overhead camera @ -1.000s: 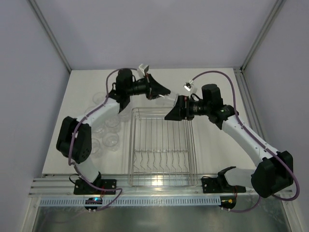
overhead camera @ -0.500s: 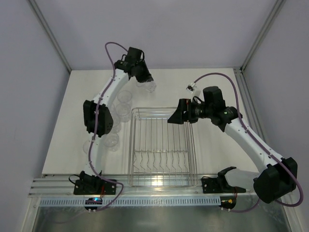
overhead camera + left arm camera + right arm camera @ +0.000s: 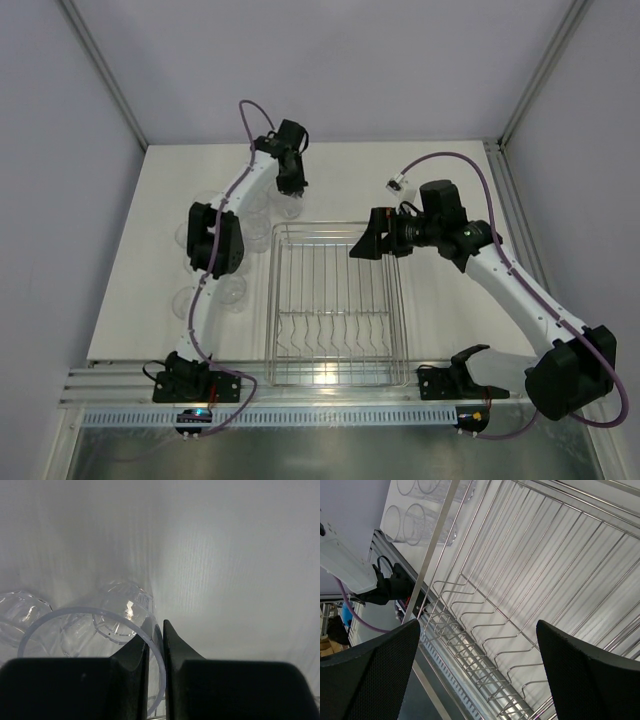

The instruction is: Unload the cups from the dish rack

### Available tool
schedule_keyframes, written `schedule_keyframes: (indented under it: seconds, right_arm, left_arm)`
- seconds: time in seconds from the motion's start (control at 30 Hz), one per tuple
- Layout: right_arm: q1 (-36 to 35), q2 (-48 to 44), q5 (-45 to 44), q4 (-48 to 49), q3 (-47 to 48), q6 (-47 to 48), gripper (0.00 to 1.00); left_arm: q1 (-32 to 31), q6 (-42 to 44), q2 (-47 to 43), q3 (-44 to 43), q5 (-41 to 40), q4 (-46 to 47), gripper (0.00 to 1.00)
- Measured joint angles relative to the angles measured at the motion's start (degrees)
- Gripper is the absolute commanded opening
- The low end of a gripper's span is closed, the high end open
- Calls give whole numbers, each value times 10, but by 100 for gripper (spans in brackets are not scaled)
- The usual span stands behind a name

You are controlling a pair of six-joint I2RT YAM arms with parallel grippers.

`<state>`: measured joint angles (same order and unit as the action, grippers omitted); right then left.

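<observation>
The left gripper pinches a cup by its rim; next, set it down; the right gripper gapes wide over the dish rack.

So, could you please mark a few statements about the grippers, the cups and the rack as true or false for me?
1. The left gripper pinches the rim of a clear cup. True.
2. The right gripper is shut on a cup. False: its jaws stand wide open and empty above the dish rack.
3. Several cups sit inside the dish rack. False: no cup shows in it.
4. On the table, other cups sit to the left of the dish rack. True.
</observation>
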<state>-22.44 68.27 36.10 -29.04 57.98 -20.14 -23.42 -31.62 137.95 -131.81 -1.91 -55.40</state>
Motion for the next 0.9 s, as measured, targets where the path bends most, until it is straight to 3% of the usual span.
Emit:
schedule_keyframes:
  seconds: [0.33,0.4,0.43,0.53,0.63,0.9]
  right_arm:
    - [0,7,0,0,0,5,100]
    - [0,8,0,-1,0,6,100]
    - [0,8,0,0,0,6,100]
    - [0,8,0,-1,0,6,100]
    - [0,8,0,-1,0,7,100]
    - [0,8,0,-1,0,10,100]
  left_arm:
    - [-30,48,-30,80,-36,0,2]
    - [-33,52,-39,95,-42,-1,11]
    - [-34,52,-42,99,-43,-3,24]
    - [-35,54,-52,110,-43,-12,47]
    - [-36,51,-66,116,-41,-20,60]
    - [-42,34,-138,116,-28,-31,74]
